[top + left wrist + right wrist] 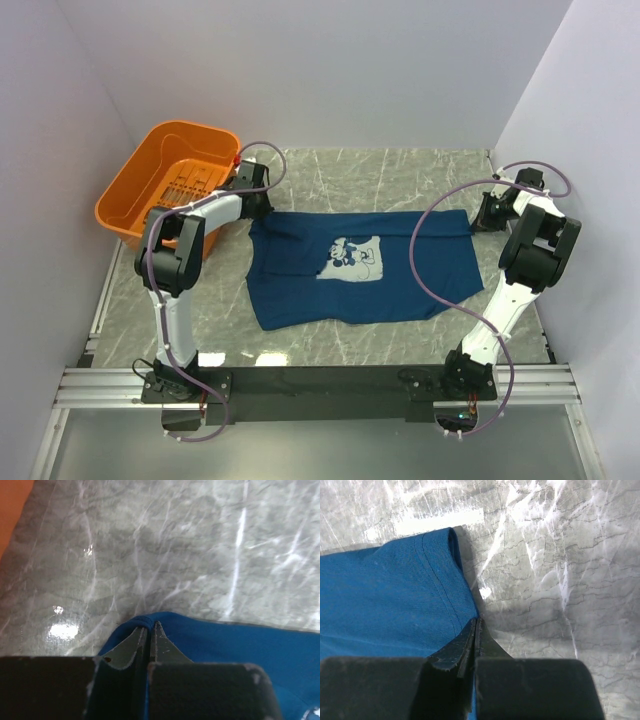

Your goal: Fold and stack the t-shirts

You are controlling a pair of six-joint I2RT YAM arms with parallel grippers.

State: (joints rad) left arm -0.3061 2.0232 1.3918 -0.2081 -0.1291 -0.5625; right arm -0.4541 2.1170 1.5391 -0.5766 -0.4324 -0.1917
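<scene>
Fingers of the left gripper are pressed shut on a small ridge of blue cloth at the far left corner of the t-shirt. The right gripper is closed the same way on the stitched hem at the far right corner.

With both far corners pinched, the step in hand looks like settling the fold already made along the far edge. The next move probably calls for letting go of both corners. They would then stay where they lie. A lopsided release would likely skew the fold.

On the grey marbled table, the shirt lies spread sideways across the middle, between the two arms, chest up. It is dark navy and mostly flat, though its left part is rumpled and its near edge runs unevenly. The orange basket sits at the far left, clear of the cloth. The pale cartoon-mouse print shows at the centre. Only one shirt is visible.
</scene>
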